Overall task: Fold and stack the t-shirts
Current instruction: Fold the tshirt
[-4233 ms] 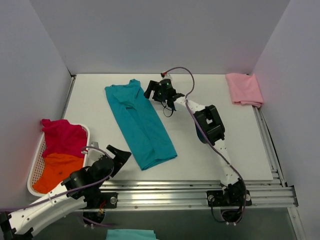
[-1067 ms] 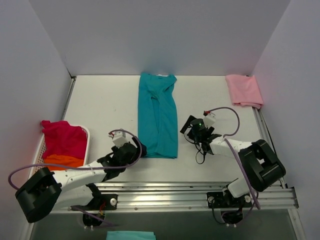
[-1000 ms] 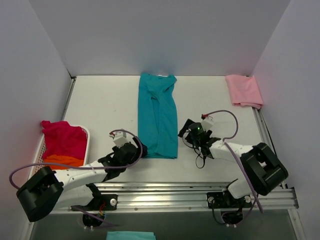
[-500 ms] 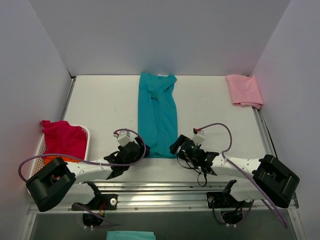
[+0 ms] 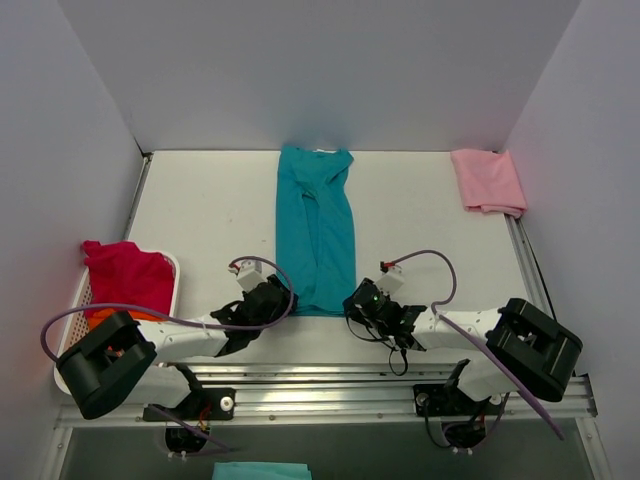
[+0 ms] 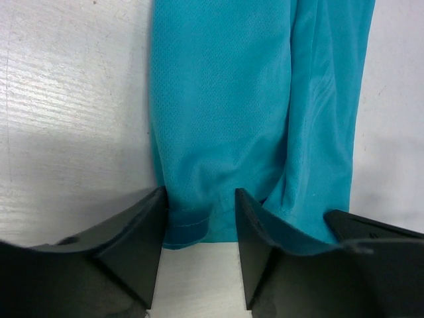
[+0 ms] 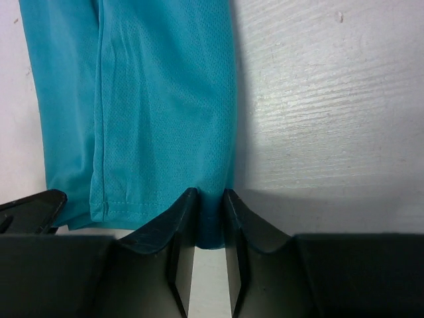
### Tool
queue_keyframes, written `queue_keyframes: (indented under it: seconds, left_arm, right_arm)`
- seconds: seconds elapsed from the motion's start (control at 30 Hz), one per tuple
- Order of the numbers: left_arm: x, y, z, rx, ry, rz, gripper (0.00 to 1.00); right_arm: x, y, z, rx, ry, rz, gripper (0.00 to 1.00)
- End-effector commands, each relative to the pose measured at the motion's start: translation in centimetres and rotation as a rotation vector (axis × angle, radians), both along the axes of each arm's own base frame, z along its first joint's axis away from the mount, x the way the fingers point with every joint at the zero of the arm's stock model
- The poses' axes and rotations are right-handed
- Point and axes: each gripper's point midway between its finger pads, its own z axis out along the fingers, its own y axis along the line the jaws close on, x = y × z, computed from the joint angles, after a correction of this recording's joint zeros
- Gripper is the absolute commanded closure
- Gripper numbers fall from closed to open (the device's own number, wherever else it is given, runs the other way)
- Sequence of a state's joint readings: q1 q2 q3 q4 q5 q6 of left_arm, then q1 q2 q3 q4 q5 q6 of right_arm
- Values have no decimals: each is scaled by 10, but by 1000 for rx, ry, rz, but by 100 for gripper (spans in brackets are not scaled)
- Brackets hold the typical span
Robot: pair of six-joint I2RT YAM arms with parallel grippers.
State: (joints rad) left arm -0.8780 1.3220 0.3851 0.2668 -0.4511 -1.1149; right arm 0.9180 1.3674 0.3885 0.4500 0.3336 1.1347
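The teal t-shirt point(image 5: 316, 230) lies as a long narrow strip down the middle of the table, collar at the back, hem towards me. My left gripper point(image 5: 275, 298) stands at the hem's near left corner. In the left wrist view its fingers point(image 6: 149, 225) straddle that corner of the teal t-shirt point(image 6: 218, 119) with a clear gap, the left gripper point(image 6: 199, 222) open. My right gripper point(image 5: 357, 299) is at the near right corner. In the right wrist view the right gripper point(image 7: 211, 202) is shut on the hem edge of the teal t-shirt point(image 7: 165, 99).
A folded pale pink t-shirt point(image 5: 488, 180) lies at the back right corner. A white basket point(image 5: 176, 268) at the left edge holds the magenta-red t-shirt point(image 5: 125, 275) over the orange one point(image 5: 100, 320). Metal rails point(image 5: 330, 385) run along the near edge.
The right gripper has come in towards me and the left one inward to the hem's near corners, and both have narrowed. The right one has closed on the right corner; the left one has half closed around the left corner.
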Motion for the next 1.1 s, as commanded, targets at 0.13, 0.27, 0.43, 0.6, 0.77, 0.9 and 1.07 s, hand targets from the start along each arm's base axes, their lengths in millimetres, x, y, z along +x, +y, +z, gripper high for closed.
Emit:
queue_keyframes:
  seconds: [0.13,0.27,0.43,0.6,0.77,0.9,1.07]
  left_arm:
    - [4,-10,12,-36,-28,-13,80]
    - [4,-11,7,-25,-20,-19,98]
    - [-7,-8,9,-37,-7,-26,98]
    - [-37,7,14,-29,38,-31,98]
    - [-60,20,21,-21,70,-46,98]
    - [-66,26,35,-49,61,-49,98]
    - [-55,32,74,-68,-13,-10,98]
  right_arm:
    - [3,-13,2,-48,-29,-40,100]
    - [4,-17,4,-65,-40,-45,100]
    - [-3,-26,6,-91,-31,-51,100]
    - [-16,-33,17,-86,-42,-58,100]
    - [-30,-33,20,-94,-34,-39,100]
    - [-29,-30,32,-98,-49,-41,100]
    - [-5,-19,75,-131,-137,-54,100]
